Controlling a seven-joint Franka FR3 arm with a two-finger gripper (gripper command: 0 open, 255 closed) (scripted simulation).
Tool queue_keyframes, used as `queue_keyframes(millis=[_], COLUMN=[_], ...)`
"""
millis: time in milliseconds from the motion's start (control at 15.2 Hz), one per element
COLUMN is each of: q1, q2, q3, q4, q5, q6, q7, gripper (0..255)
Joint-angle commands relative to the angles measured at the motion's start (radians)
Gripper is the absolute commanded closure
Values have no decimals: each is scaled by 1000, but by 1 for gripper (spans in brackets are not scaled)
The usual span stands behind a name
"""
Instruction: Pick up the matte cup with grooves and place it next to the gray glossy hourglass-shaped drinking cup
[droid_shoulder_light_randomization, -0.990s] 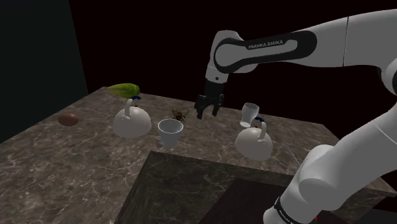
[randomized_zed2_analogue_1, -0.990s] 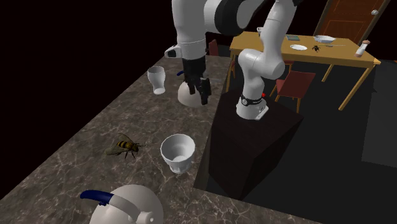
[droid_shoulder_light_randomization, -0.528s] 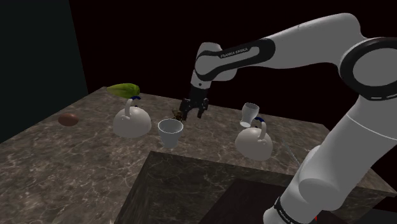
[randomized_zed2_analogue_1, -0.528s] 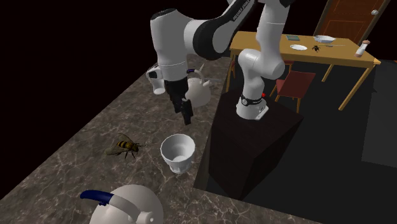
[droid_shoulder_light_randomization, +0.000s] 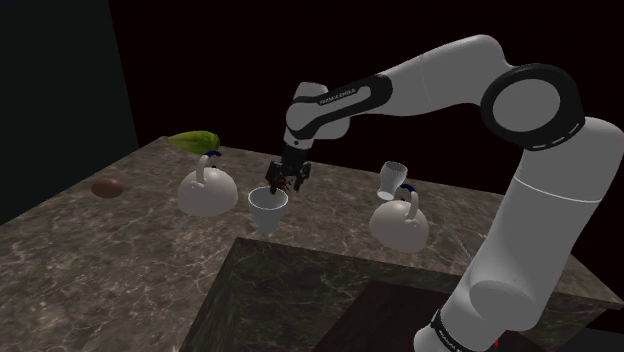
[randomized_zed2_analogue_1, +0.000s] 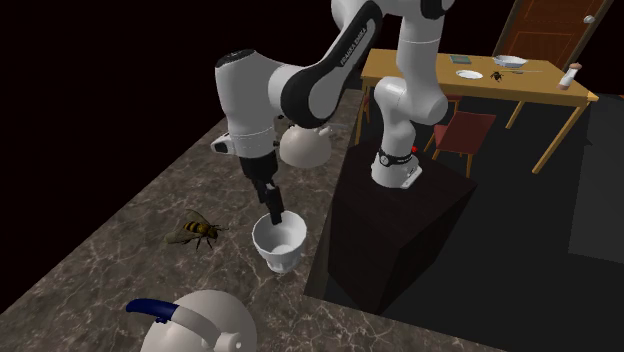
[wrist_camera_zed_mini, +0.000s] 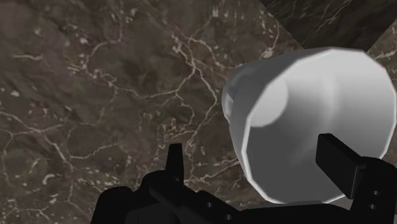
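A white flared cup (droid_shoulder_light_randomization: 267, 208) stands upright on the dark marble counter (droid_shoulder_light_randomization: 120, 250), close to the stand's front edge. My black gripper (droid_shoulder_light_randomization: 283, 183) hangs just over its rim, fingers open. In the second exterior view the gripper (randomized_zed2_analogue_1: 275, 215) dips to the rim of the cup (randomized_zed2_analogue_1: 279, 240). In the wrist view the gripper (wrist_camera_zed_mini: 254, 162) straddles one side wall of the cup (wrist_camera_zed_mini: 318, 121), with one finger outside and the other over the cup's mouth, neither touching. The pale hourglass-shaped cup (droid_shoulder_light_randomization: 392, 179) stands further toward the shoulder view's right, behind a teapot.
Two round white teapots (droid_shoulder_light_randomization: 207, 188) (droid_shoulder_light_randomization: 400, 222) flank the flared cup. A bee figure (randomized_zed2_analogue_1: 195, 231) lies beside it. A green object (droid_shoulder_light_randomization: 205, 141) and a brown lump (droid_shoulder_light_randomization: 107, 186) sit far left. The dark stand (droid_shoulder_light_randomization: 330, 290) borders the counter. A wooden table (randomized_zed2_analogue_1: 480, 80) stands behind.
The arm has swung from beside the hourglass cup toward the shoulder view's left and come down over the flared cup. Its fingers have stayed open.
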Motion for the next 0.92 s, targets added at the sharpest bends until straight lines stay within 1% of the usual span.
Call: queue_keyframes(millis=[0, 198, 726, 792, 858], q1=[1, 4, 4, 4, 4], q2=[17, 35, 35, 35, 35], q3=[1, 4, 4, 4, 4], q4=[-8, -21, -21, -21, -21], q5=[3, 6, 6, 6, 6], q6=[26, 58, 57, 57, 57], q7=[-3, -5, -5, -5, -5], gripper=[0, 0, 0, 255, 255])
